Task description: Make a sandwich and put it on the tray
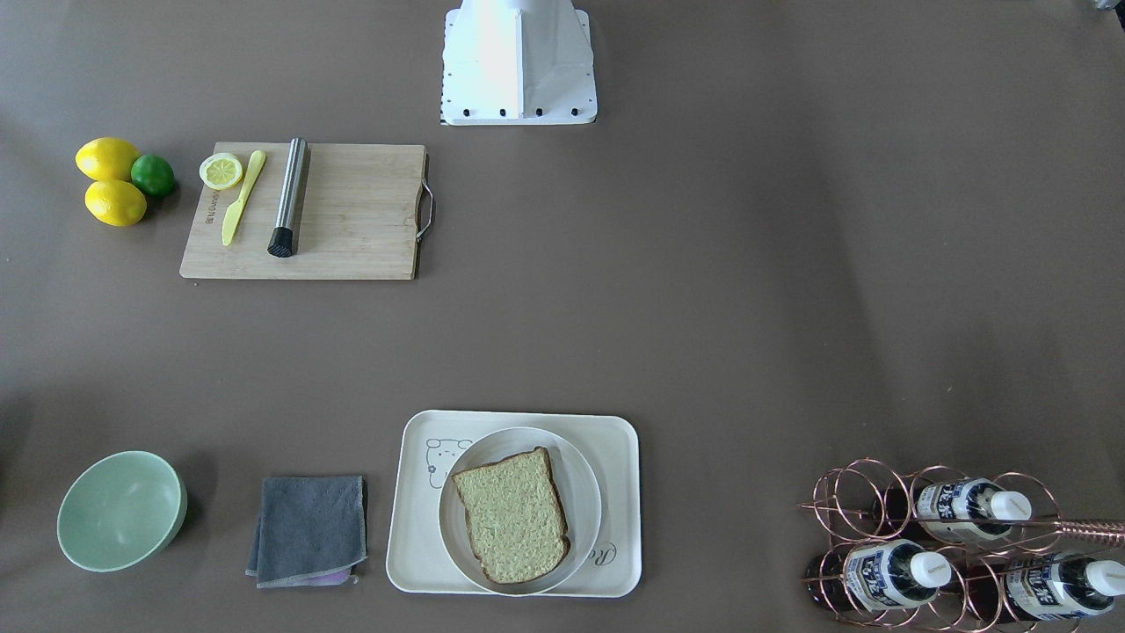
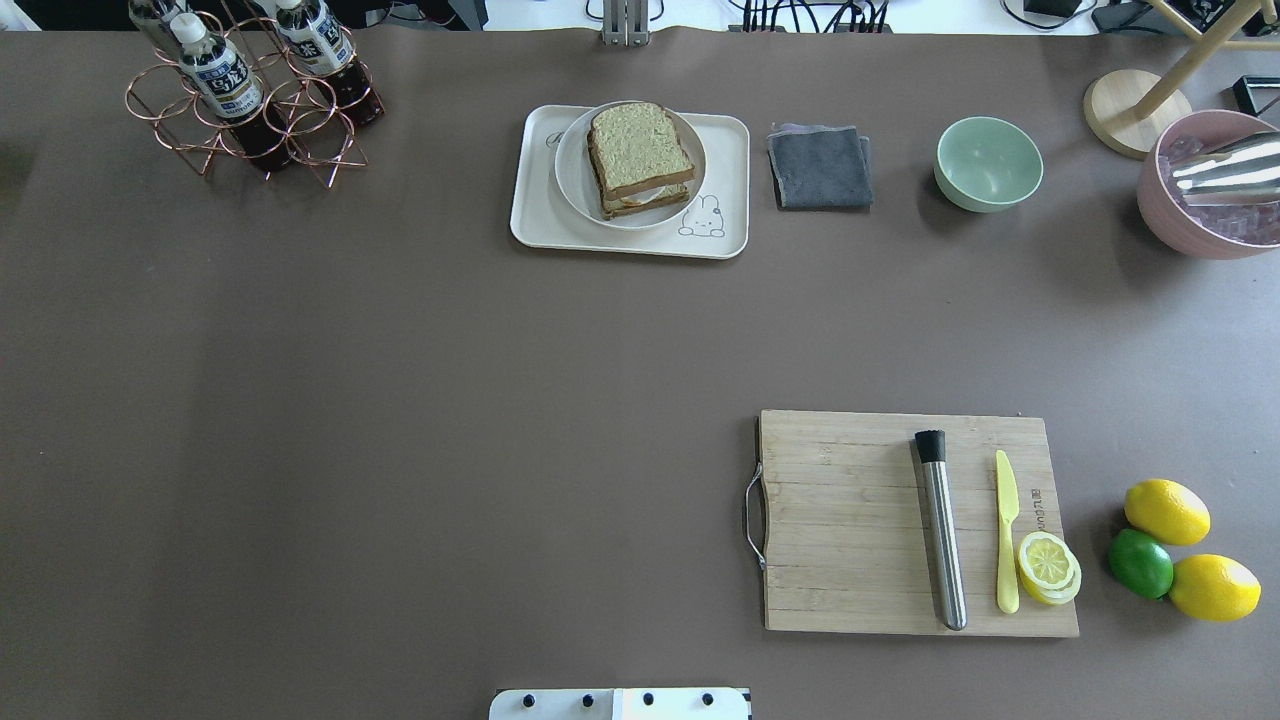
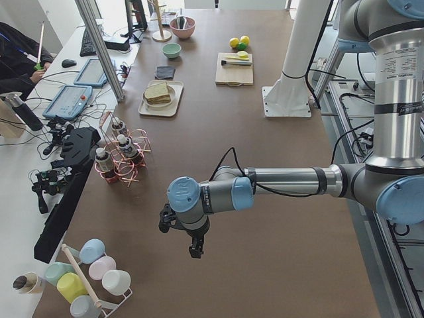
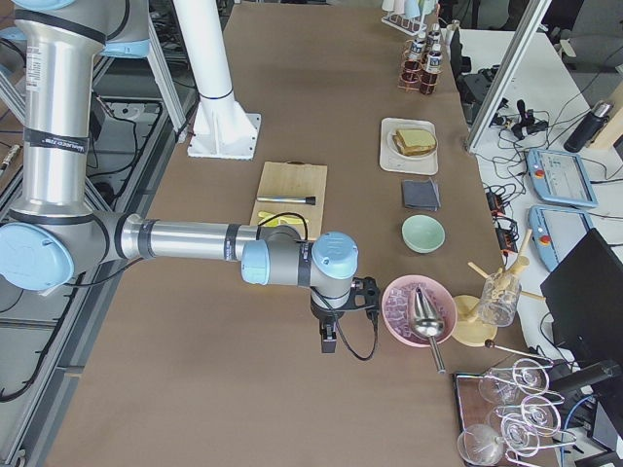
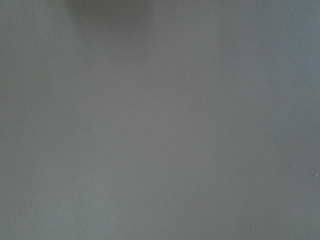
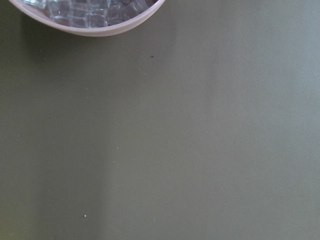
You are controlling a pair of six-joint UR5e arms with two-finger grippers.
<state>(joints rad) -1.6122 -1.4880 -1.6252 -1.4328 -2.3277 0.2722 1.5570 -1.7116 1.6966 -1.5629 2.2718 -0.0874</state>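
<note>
Sandwich (image 2: pixel 640 160) sits assembled on the round white plate (image 2: pixel 571 165), and the plate rests inside the cream tray (image 2: pixel 540 215) at the far edge of the table, well apart from both arms. Judged handling: the bread looks soft and light and would crush under a hard pinch, and the egg (image 2: pixel 652 198) between the slices could slide out if the stack is tipped. The stiff plate rim is the safer place to grip, though it looks smooth and may slip. The placement looks done. The left gripper (image 3: pixel 195 250) and right gripper (image 4: pixel 328 342) hang over bare table near opposite ends. They show only small in the side views, so I cannot tell how wide either stands, but both hold nothing. The front-facing view shows only the top slice. The lower slice is mostly hidden, and the plate covers part of the tray's script. The left wrist camera shows only tabletop, and the right one adds the rim of a pink bowl of ice (image 6: pixel 85 20).
</note>
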